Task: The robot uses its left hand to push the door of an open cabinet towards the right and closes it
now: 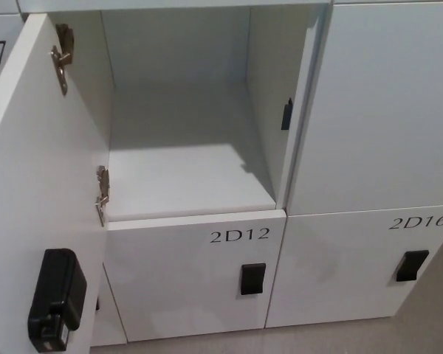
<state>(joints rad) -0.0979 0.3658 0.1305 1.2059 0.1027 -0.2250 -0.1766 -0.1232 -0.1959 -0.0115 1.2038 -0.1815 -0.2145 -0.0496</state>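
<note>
a: what's the scene at the white lockers?
b: the cabinet [184, 147] stands open, its door [29, 184] swung out to the left with the inner face showing. two metal hinges [61, 55] join the door to the left wall, one high, one low. a black lock box [55, 299] sits low on the door

a: and the robot's hands?
b: neither the left nor the right hand shows, so their state cannot be told, and nothing can be placed relative to them

a: around it?
b: the shut door 2d12 [196, 276] lies below with a black handle [252, 279], and 2d16 [358, 269] sits to its right
</note>
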